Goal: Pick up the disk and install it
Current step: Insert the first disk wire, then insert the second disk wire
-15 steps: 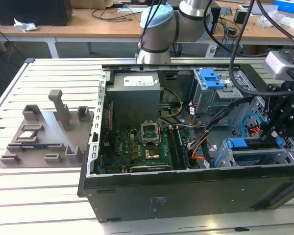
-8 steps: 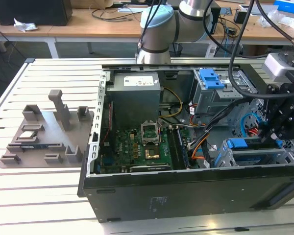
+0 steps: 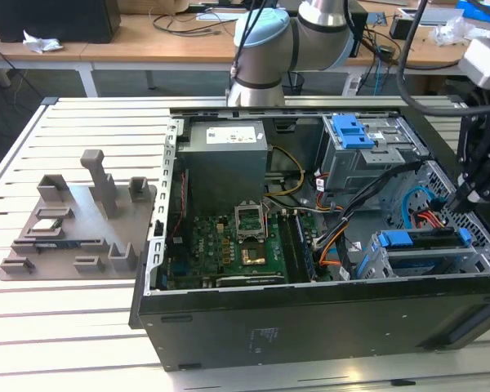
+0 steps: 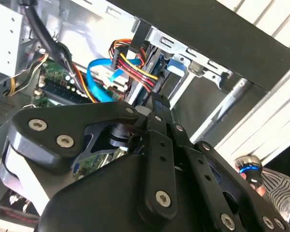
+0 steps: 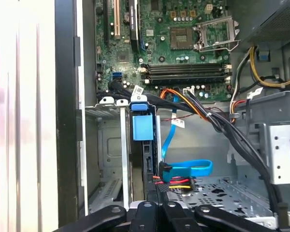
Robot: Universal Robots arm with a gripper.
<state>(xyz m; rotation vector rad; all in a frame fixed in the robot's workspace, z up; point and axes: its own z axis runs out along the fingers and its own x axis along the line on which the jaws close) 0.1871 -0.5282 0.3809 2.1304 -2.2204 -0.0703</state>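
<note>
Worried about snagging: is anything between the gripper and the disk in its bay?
Yes. In the first wrist view a blue data cable and a red-yellow power lead reach the near end of the disk, just ahead of the gripper and slightly to one side.

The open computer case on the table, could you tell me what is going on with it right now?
A robot arm is working inside the open computer case. Its gripper is down at the drive bay near the exterior view's right, close to the disk, which stands in its blue carrier in the metal cage. Coloured power wires and a blue data cable lie beside it. The motherboard sits further in.
</note>
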